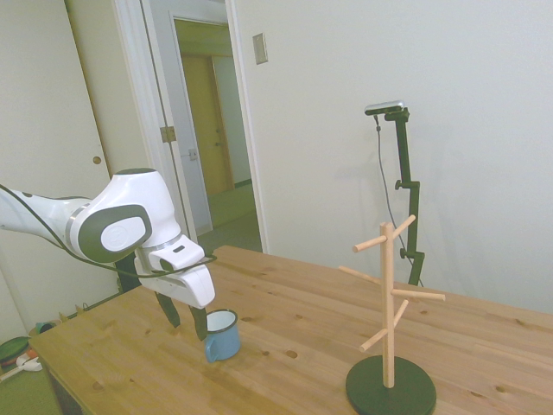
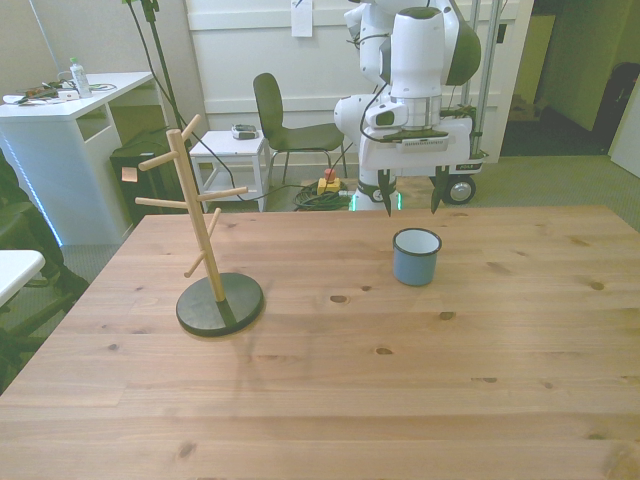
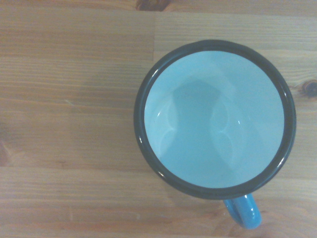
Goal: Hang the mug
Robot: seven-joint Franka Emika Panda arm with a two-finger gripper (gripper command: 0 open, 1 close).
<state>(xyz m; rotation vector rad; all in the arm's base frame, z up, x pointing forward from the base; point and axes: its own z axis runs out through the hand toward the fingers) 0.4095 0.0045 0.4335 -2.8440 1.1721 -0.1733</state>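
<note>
Mug (image 3: 215,119) handle visible only at wrist and side, open tool (image 2: 411,192) above

The small light-blue enamel mug (image 3: 215,119) has a glossy, smooth coating; soft highlights show on its pale inner wall, and its thin dark rim and blue loop handle shine likewise. The wooden table (image 2: 330,380) is made of light planks with visible grain and dark knots, in a low-sheen, smooth finish. The wooden peg tree (image 1: 387,298) is pale, bare-looking round dowel on a matt black disc base (image 2: 220,304). The white robot arm shell (image 1: 121,220) looks like smooth, slightly glossy plastic with grey insets.
</note>
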